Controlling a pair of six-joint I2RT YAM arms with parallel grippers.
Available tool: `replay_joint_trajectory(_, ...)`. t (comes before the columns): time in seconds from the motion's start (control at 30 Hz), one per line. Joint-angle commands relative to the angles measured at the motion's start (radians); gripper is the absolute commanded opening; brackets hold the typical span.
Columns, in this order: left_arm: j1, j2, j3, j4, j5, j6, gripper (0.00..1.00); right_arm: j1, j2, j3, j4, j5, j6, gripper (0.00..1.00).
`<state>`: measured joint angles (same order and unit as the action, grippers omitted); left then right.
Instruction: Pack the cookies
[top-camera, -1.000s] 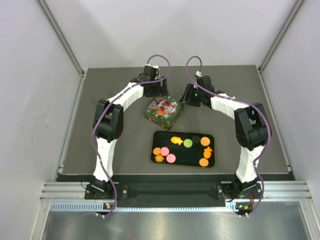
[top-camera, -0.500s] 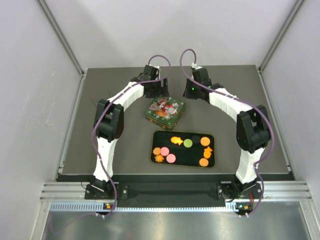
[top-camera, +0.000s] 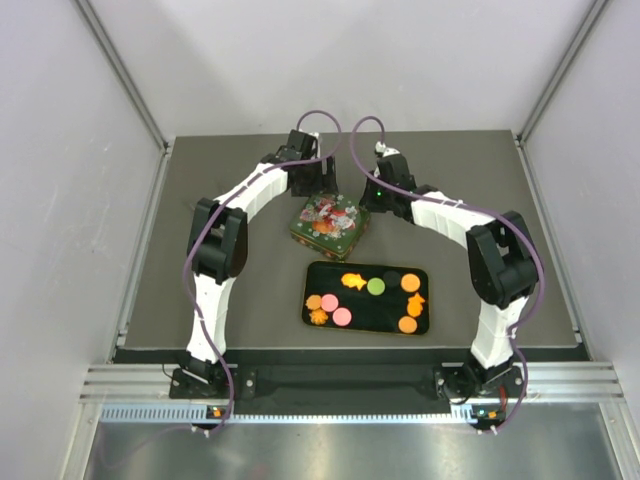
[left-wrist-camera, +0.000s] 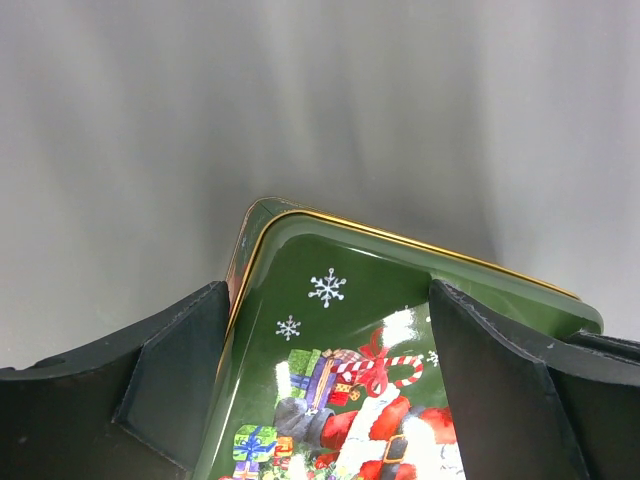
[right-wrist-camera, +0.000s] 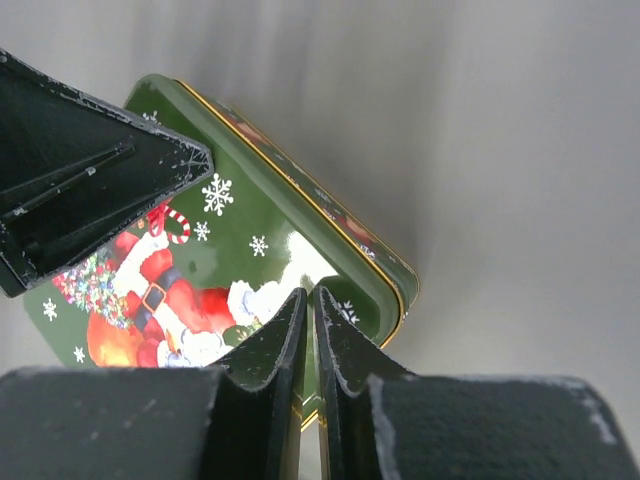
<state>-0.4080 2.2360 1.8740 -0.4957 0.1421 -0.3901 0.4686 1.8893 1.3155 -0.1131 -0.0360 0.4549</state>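
The cookies (top-camera: 342, 316), orange, pink and green discs and star shapes, lie on a black tray (top-camera: 366, 325) at the front of the table, midway across. Behind it stands the square green Santa tin (top-camera: 328, 220), lid on. My left gripper (top-camera: 312, 188) is open over the tin's back edge; in the left wrist view (left-wrist-camera: 328, 300) its fingers (left-wrist-camera: 170, 380) straddle the tin's corner (left-wrist-camera: 300, 270). My right gripper (top-camera: 368, 197) is shut, empty, at the tin's back right corner; in the right wrist view (right-wrist-camera: 311, 305) its tips sit just above the lid (right-wrist-camera: 250, 240).
The left gripper's finger (right-wrist-camera: 90, 180) shows at the upper left of the right wrist view, close to my right fingers. Grey walls enclose the table on three sides. The dark table top (top-camera: 500, 200) extends right and left of the tin.
My right gripper has closed, staying close to the tin's back right corner. The left arm has stayed put. The cookies have not moved.
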Motion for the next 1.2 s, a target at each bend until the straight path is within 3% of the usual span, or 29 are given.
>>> replay_joint_trajectory(0.0, -0.002, 0.068, -0.013, -0.133, -0.027, 0.042, 0.84, 0.001, 0.018, -0.03, -0.092, 0.033, -0.008, 0.08)
replay_joint_trajectory(0.1, 0.008, 0.068, -0.013, -0.133, -0.027, 0.039, 0.84, -0.007, -0.013, 0.017, -0.103, 0.033, -0.019, 0.08)
replay_joint_trajectory(0.33, 0.017, 0.054, -0.01, -0.132, -0.026, 0.04, 0.85, -0.013, -0.076, 0.209, -0.184, 0.094, -0.09, 0.27)
replay_joint_trajectory(0.43, 0.02, 0.047, -0.009, -0.135, -0.026, 0.042, 0.85, -0.012, -0.119, 0.228, -0.186, 0.123, -0.108, 0.29)
replay_joint_trajectory(0.67, 0.023, 0.045, -0.004, -0.135, -0.024, 0.04, 0.85, -0.007, -0.096, 0.162, -0.168, 0.121, -0.117, 0.24)
replay_joint_trajectory(0.93, 0.023, 0.045, 0.004, -0.141, -0.026, 0.042, 0.85, 0.002, 0.077, 0.033, -0.103, 0.016, -0.098, 0.18)
replay_joint_trajectory(1.17, 0.026, 0.037, 0.004, -0.144, -0.029, 0.046, 0.85, -0.001, 0.042, 0.013, -0.083, 0.033, -0.087, 0.19)
